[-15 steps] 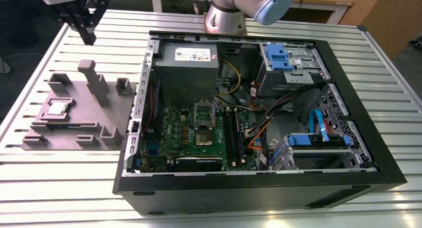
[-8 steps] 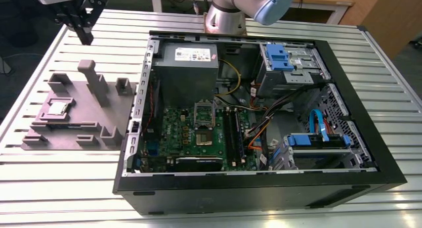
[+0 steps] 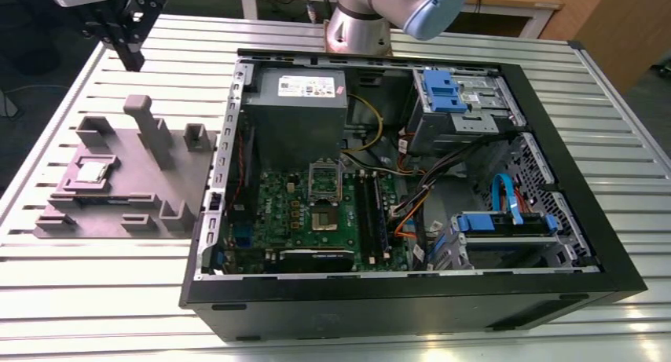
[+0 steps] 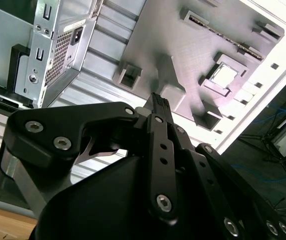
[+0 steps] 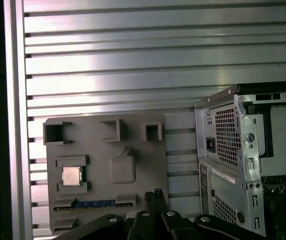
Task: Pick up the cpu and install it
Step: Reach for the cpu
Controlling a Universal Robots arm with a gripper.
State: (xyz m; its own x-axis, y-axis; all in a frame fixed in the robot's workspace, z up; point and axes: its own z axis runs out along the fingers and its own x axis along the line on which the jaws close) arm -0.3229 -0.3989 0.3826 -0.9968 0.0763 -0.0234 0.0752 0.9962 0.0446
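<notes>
While the claw (image 3: pixel 133 62) hangs high over the desk (image 3: pixel 94 299) at the exterior view's left, the cpu (image 3: pixel 93 172) lies flat in a pocket of the grey fixture (image 3: pixel 157 181), well apart from it and beside the open computer case (image 3: pixel 419 299). We judge the upright posts (image 3: pixel 140 118) the first hazard: they stand near that pocket, and a descent off line could strike one and shove the fixture. Inside the case, what seems to be the socket (image 3: pixel 324 195) sits close to loose cables (image 3: pixel 414 209), which could snag a carried chip.

In the second wrist view, the claw (image 4: pixel 157 100) has its fingers together with nothing between them. The cpu (image 4: pixel 226 75) rests between raised walls, so we think a skewed pinch could tilt it, jam it or let it slip.

In the first wrist view, the cpu (image 5: pixel 71 175) shows silvery in its pocket, while the claw (image 5: pixel 157 192) sits over the fixture's far edge, nearer the case wall (image 5: pixel 227 150). That sheet-metal rim could clip the arm or the chip, and a turned chip would foul the socket.
</notes>
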